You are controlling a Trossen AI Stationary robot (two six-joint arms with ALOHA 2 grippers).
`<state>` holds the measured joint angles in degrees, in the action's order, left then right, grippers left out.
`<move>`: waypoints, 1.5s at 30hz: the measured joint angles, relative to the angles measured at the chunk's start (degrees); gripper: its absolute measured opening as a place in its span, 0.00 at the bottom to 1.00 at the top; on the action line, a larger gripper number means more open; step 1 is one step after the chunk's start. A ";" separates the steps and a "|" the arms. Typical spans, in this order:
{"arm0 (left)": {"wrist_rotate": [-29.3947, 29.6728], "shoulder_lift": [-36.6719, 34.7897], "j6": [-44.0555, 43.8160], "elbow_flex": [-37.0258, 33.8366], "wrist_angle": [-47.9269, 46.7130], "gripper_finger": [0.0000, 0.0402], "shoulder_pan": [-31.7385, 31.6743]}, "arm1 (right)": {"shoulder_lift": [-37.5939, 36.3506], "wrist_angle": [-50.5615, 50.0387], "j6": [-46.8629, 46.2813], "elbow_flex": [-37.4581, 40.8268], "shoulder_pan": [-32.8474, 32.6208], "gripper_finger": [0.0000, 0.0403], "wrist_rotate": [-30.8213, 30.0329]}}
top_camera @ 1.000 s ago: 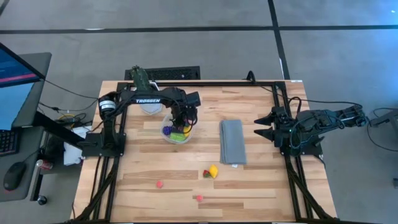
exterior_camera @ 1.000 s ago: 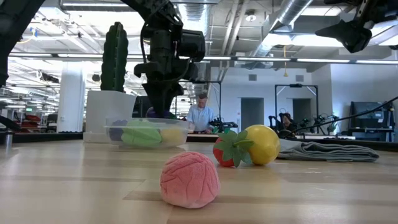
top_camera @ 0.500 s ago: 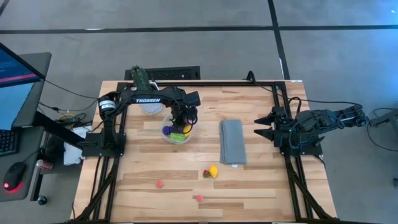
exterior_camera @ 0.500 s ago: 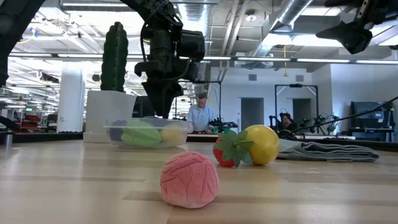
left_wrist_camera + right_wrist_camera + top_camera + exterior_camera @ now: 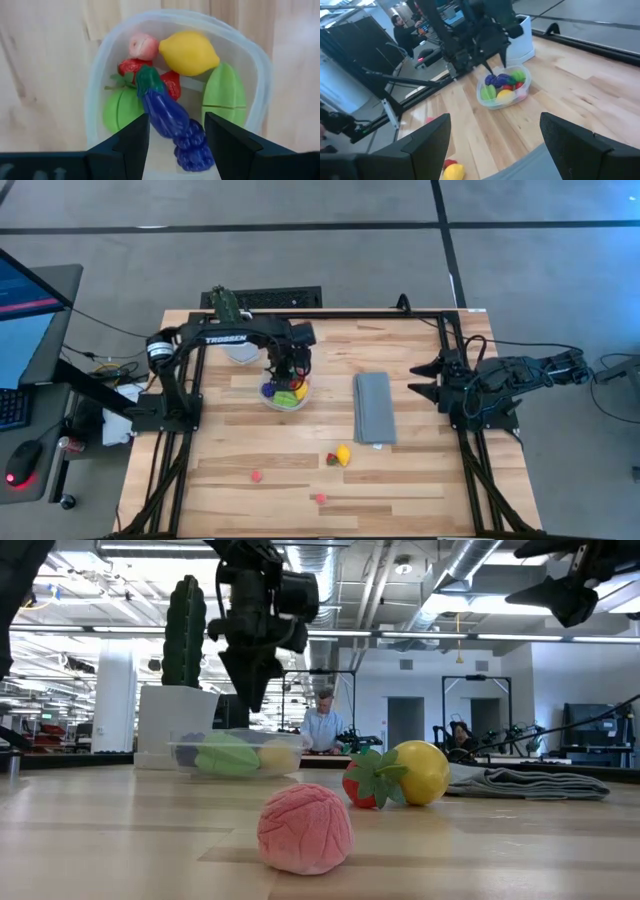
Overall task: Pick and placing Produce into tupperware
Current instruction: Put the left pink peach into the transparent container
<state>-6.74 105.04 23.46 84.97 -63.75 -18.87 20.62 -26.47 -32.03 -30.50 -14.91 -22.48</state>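
- Nearest in the low view, a pink knobbly toy point(image 5: 305, 828) lies on the table point(image 5: 120, 840); it looks soft and light, so a gentle pinch across its round middle should do, and it has no clear long axis.
- Just behind it, a red strawberry point(image 5: 364, 783) and a yellow lemon point(image 5: 420, 772) rest touching each other; both seem light and smooth, perhaps slippery, best taken across the short width.
- Farther back, the tupperware point(image 5: 260, 85) holds a lemon, green pieces, red pieces and a purple eggplant point(image 5: 167, 112), whose long axis runs from the rim toward the container's middle, green cap innermost.
- Above it hangs the left tool point(image 5: 175, 137), fingers apart and empty, clear of the produce.
- Beyond the grey cloth point(image 5: 374, 408), the right tool point(image 5: 418, 381) waits, wide open, holding nothing.
- Farthest, a cactus point(image 5: 184, 632) stands in its white pot.
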 joint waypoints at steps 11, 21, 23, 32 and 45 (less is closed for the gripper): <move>-2.56 -10.55 -9.56 0.00 -2.77 0.45 3.23 | 0.00 0.10 0.87 0.00 1.71 0.81 -0.15; 1.38 -18.70 -18.24 0.00 -2.91 0.45 14.41 | 0.00 0.15 3.54 0.00 4.27 0.81 -0.24; 2.48 -19.34 -20.16 0.00 -3.03 0.45 16.97 | 0.00 0.15 4.06 0.00 5.03 0.81 -0.24; 10.17 -19.37 -28.55 0.00 -7.00 0.45 28.15 | 0.00 0.32 6.85 0.00 8.00 0.81 -0.22; 24.41 -19.35 -47.35 0.00 -9.17 0.45 41.58 | 0.00 0.32 10.15 0.00 8.69 0.81 -0.11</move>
<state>17.67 85.69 -23.88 84.97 -72.92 22.70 20.62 -26.15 -21.87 -30.50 -6.22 -22.59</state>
